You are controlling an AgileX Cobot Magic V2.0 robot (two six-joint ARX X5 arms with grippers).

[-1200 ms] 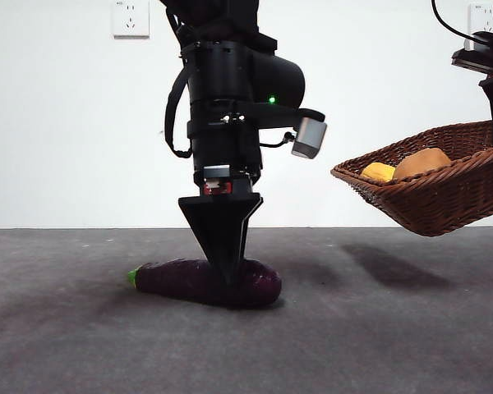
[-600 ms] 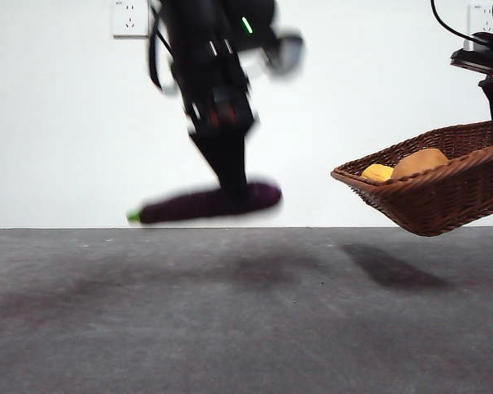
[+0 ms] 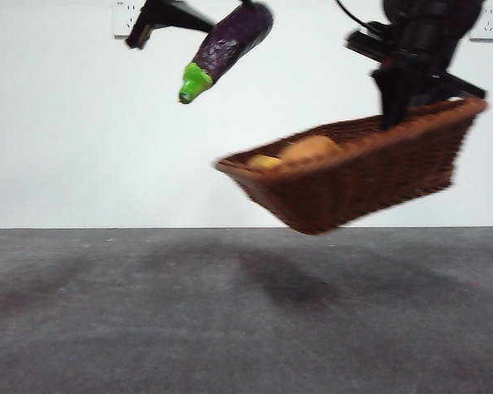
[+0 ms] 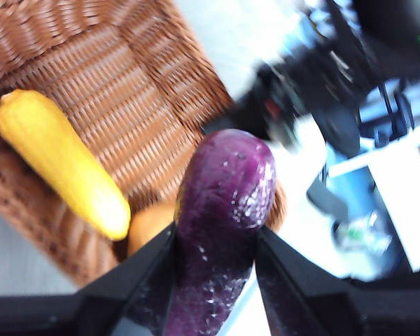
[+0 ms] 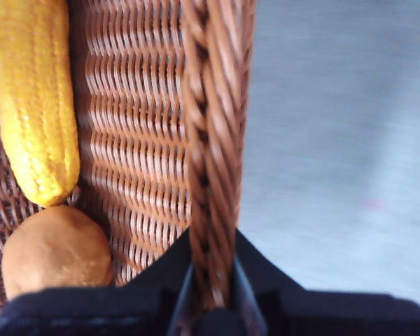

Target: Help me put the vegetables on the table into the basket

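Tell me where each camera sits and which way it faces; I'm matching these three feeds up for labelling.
Front view: low at table height, looking level at the lifted basket and eggplant; both arms show.
Left wrist view: on the left arm, facing the eggplant in the left end effector, with the basket beyond.
Right wrist view: on the right arm, facing the basket rim clamped in the right end effector.
Shared by the wrist views: corn, potato.

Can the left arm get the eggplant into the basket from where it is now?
Probably yes. The left gripper holds the eggplant in the air above the basket, which the right gripper holds tilted off the table; the corn and potato leave room.
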